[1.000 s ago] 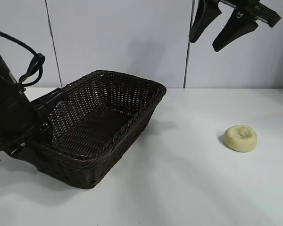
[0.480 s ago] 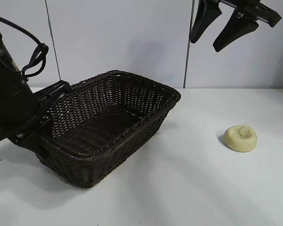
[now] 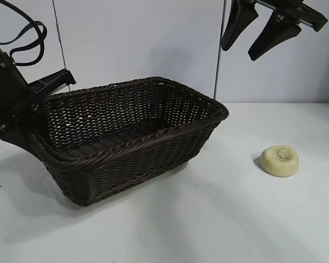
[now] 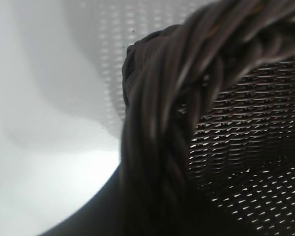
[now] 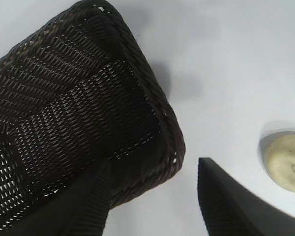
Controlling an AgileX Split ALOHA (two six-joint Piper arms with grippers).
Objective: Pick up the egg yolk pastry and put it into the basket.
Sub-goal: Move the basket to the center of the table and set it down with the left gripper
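Note:
The dark brown wicker basket (image 3: 131, 164) sits left of centre on the white table. My left gripper (image 3: 35, 109) is shut on the braided rim (image 4: 167, 123) at the basket's left end. The basket's inside holds nothing. The egg yolk pastry (image 3: 279, 160), a small pale yellow bun with a knob on top, lies alone on the table to the right, well apart from the basket's right corner. My right gripper (image 3: 238, 52) hangs open high above the gap between basket and pastry. In its wrist view the right gripper (image 5: 153, 164) frames the basket corner (image 5: 152, 98), with the pastry (image 5: 287, 160) off to one side.
A grey panelled wall (image 3: 137, 44) closes the back of the table. Bare white tabletop (image 3: 219, 219) lies in front of and around the pastry. The left arm's black cable (image 3: 30, 30) loops above its wrist.
The left gripper has pulled the basket to the right and swung it round, so its right corner now lies closer to the pastry. The pastry and the right gripper have not moved.

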